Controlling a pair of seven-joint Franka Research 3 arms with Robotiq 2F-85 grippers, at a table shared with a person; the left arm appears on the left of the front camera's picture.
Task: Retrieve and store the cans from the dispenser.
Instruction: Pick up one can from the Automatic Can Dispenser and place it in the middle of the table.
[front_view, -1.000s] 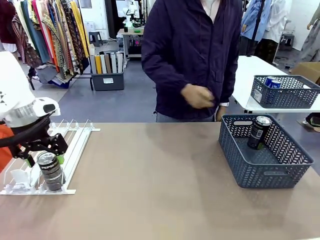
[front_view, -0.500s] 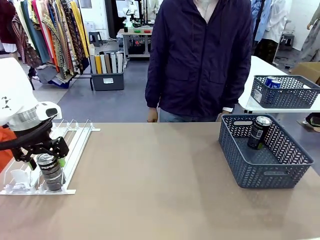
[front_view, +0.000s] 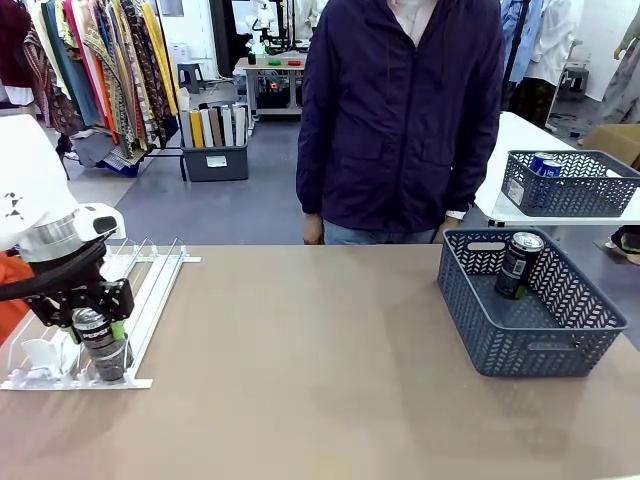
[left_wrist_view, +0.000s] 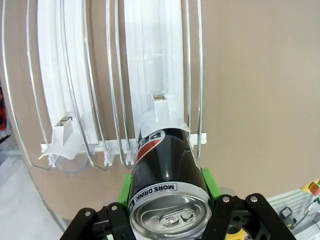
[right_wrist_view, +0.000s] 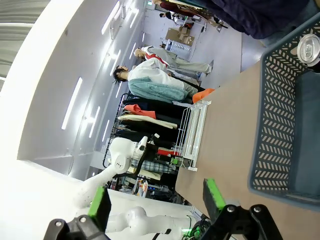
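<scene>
At the far left of the bench (front_view: 300, 400), the white dispenser (front_view: 150, 290) lies with its thin rails running away from the robot and its small white stoppers at the near end. The left hand (front_view: 95, 325) is down over the near end of the rack, its two green-padded fingers (left_wrist_view: 209, 181) pressed against opposite sides of a black can (front_view: 103, 350) that stands upright in a lane on the rack's right side, just in front of the stopper; the hand is closed on this can. From the left wrist, the same black can (left_wrist_view: 167, 175) rises between the pads with its silver top and pull tab facing the camera, a white band of lettering under the rim, and the lane's wire rails passing on either side of it. Beyond the middle of the bench, bare brown surface, a person in a dark jacket (front_view: 400, 120) stands at the far edge, arms hanging at the sides. Toward the right sits a dark grey lattice basket (front_view: 530, 330) with a second black can (front_view: 518, 265) standing inside near its far wall. The right hand (right_wrist_view: 157, 205) hangs with its green pads well apart, open and holding nothing, near the basket's wall (right_wrist_view: 280, 125). Behind, on a white table, a further grey basket (front_view: 570, 185) holds a blue can (front_view: 545, 163).
</scene>
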